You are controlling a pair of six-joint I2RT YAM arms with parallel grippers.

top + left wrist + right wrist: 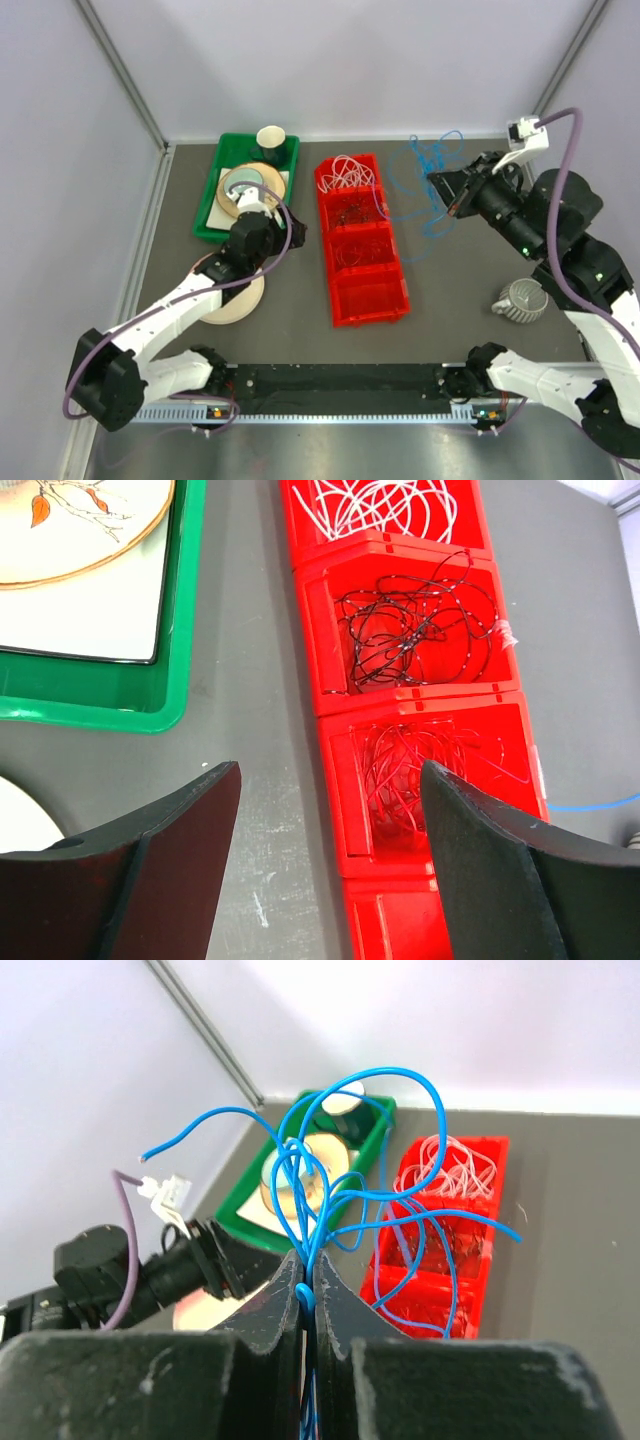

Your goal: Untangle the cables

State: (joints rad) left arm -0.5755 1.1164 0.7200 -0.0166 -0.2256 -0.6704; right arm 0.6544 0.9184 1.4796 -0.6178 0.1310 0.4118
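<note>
Right gripper [309,1272] pinches thin, looping blue cables [310,1225].

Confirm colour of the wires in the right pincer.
All blue wires; right wrist view shows them best.

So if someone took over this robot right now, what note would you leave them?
Left gripper: open, empty, beside the red bin.
Right gripper: shut on the blue cables, a loose tangle.
Done: white cables, black cables and red cables each lie in their own compartment.
Left: blue cables, probably for the empty near compartment.
</note>
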